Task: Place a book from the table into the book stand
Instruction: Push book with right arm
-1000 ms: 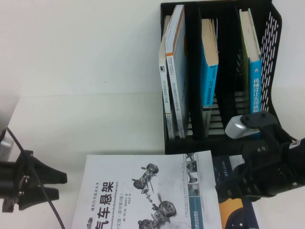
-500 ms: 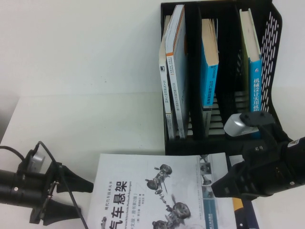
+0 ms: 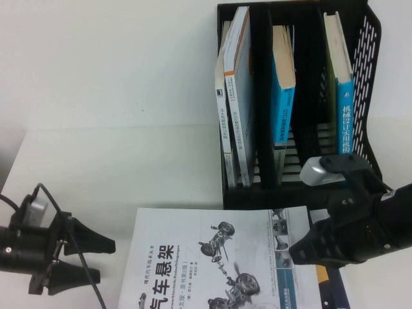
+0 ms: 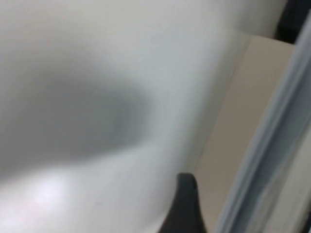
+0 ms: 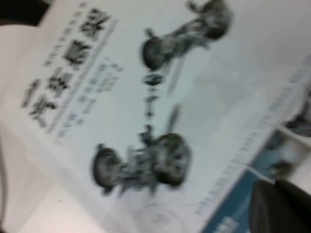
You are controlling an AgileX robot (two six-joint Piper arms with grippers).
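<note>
The white book (image 3: 212,264) with grey car suspension drawings and a teal strip lies flat on the white table (image 3: 129,174), in front of the black book stand (image 3: 368,58). My left gripper (image 3: 106,261) is open, low over the table just left of the book, fingers pointing at it without touching. Its wrist view shows one finger (image 4: 187,206) over blurred white surfaces. My right gripper (image 3: 293,252) looks shut, its tip above the teal strip at the book's right edge. The right wrist view shows the cover (image 5: 155,107) and the finger (image 5: 279,206).
The stand holds two books (image 3: 233,96) in its left compartment, a blue-spined book (image 3: 282,96) in the middle and another (image 3: 344,96) on the right. A dark navy book (image 3: 331,290) with orange lies partly under the white book. The table's left corner is close to my left arm.
The white book slid to the right a second ago and now lies still. My left gripper moved right towards it, then drew back a little left. My right gripper barely shifted.
</note>
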